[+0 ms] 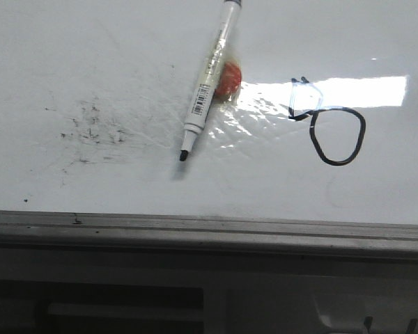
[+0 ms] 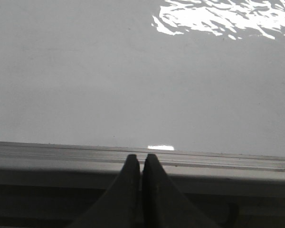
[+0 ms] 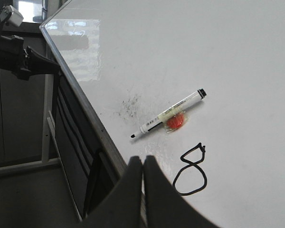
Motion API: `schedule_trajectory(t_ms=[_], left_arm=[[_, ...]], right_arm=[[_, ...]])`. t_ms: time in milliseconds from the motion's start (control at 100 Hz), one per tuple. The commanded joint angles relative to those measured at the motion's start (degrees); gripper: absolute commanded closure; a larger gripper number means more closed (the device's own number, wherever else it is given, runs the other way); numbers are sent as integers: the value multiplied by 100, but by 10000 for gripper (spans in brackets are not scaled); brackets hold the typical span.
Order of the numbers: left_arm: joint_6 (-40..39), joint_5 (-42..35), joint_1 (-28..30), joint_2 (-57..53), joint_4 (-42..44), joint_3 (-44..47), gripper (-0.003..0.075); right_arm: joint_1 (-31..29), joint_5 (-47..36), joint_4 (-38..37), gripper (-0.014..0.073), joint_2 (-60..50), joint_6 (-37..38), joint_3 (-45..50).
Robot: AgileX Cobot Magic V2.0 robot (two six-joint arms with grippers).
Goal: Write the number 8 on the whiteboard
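Observation:
The whiteboard (image 1: 90, 56) is large, glossy and white, with a grey metal edge rail (image 1: 195, 226) at its near side. The number 8 (image 1: 331, 125) is drawn in black at the right: a bold oval loop joined to a thinner angular loop; it also shows in the right wrist view (image 3: 192, 168). A white marker (image 1: 205, 87) lies uncapped on the board, tip toward the rail, against a small orange-red thing (image 1: 228, 78). My left gripper (image 2: 141, 159) is shut and empty over the rail. My right gripper (image 3: 143, 161) is shut and empty, above the board's edge near the 8.
Black specks and smudges (image 1: 90, 129) spread over the board left of the marker. Bright light glare (image 1: 355, 90) lies across the board at the right. Dark framework and another arm (image 3: 19, 52) show beyond the board's edge in the right wrist view.

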Motion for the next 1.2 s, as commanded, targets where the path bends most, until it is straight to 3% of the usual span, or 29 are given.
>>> schedule_trajectory(t_ms=[0, 650, 760, 930, 1070, 1190], left_arm=[[-53, -233, 23, -178, 7, 179, 741], [-53, -233, 23, -178, 7, 179, 741], [-53, -233, 23, -178, 7, 179, 741], [-53, -233, 23, -178, 7, 179, 741], [-53, -233, 23, -178, 7, 179, 741], [-53, -233, 23, -178, 7, 179, 741]], right_arm=[[-42, -441, -24, 637, 78, -11, -112], [-42, -427, -24, 637, 78, -11, -112], [-81, -197, -601, 637, 78, -11, 17], [-764, -1604, -601, 637, 89, 643, 921], [-1832, -3234, -433, 637, 89, 713, 1895], [-2841, -4075, -394, 637, 89, 713, 2529]])
